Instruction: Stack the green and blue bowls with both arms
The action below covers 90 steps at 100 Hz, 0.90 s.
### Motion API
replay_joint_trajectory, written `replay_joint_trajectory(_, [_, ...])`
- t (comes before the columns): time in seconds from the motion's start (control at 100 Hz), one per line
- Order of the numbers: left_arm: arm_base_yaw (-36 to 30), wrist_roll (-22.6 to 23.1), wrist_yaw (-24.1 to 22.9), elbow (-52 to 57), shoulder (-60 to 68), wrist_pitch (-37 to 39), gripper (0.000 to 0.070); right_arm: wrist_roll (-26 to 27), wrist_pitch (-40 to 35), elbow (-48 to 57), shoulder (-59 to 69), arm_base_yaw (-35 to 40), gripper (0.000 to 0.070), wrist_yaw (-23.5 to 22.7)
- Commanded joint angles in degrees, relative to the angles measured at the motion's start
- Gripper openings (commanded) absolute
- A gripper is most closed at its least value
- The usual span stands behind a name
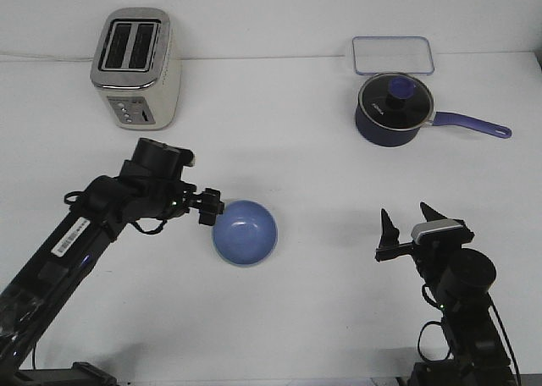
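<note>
My left hand (212, 206) reaches in from the left side of the white counter (322, 310) and sits at the upper left rim of the blue bowl (245, 232). The hand looks closed on that rim, though the fingers are small and dark against the arm, so I cannot tell for certain how tightly they grip. The bowl sits upright near the middle of the counter, its glossy inside facing up. I can make out only this one bowl — no green shows around it.

My right hand (412, 223) is at the lower right, well apart from the bowl, its two black fingers spread wide and pointing up, holding nothing.

At the back left stands a cream and silver toaster (135, 68). At the back right sits a dark blue saucepan (395, 108) with its lid on, handle pointing right — just behind it lies a clear flat lid (394, 55).
</note>
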Motion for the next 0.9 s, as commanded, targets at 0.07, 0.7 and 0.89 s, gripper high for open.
replay_joint_trajectory(0.07, [3.3, 1.3, -8.8, 1.3, -4.7, -0.7, 0.0432, 0.8, 0.7, 0.3, 0.1, 0.1, 0.0557, -0.1])
replay_joint_trajectory(0.7, [15.2, 3.6, -11.6, -25.5, -38.8, 18.1, 0.0431, 0.8, 0.7, 0.3, 0.1, 0.1, 0.0557, -0.1])
replay_joint_trajectory(0.89, [15.2, 3.3, -11.6, -41.7, -47.0, 29.0, 0.0431, 0.8, 0.7, 0.3, 0.1, 0.1, 0.0557, -0.1])
